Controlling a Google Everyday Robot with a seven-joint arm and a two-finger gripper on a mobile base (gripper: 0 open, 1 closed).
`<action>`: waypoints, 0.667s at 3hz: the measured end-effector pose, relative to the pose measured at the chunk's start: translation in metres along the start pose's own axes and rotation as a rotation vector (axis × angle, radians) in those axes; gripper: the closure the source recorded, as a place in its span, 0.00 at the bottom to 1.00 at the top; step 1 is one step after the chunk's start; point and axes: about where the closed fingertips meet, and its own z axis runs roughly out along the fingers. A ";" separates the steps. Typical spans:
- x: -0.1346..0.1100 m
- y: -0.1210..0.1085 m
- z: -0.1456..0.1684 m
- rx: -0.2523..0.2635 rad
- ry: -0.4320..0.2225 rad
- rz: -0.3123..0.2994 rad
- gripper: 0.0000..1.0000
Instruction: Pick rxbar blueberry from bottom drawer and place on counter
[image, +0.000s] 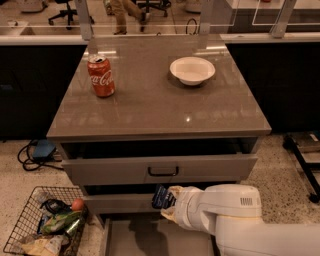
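Note:
My gripper (167, 199) is in front of the cabinet, at the height of the second drawer front, above the open bottom drawer (150, 235). It is shut on the rxbar blueberry (160, 196), a small dark blue bar held upright at its left tip. The white arm reaches in from the lower right and hides the right part of the bottom drawer. The drawer's pale grey floor shows bare with the arm's shadow on it. The counter (160, 107) is the glossy grey-brown slab above.
A red cola can (101, 75) stands at the counter's back left and a white bowl (192, 70) at its back right. Two grey drawers with black handles (163, 172) are below the slab. A wire basket (42, 230) of items sits on the floor at the left.

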 end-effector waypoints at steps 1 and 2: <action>-0.018 -0.003 -0.012 0.040 -0.003 0.020 1.00; -0.039 -0.010 -0.034 0.112 -0.002 0.015 1.00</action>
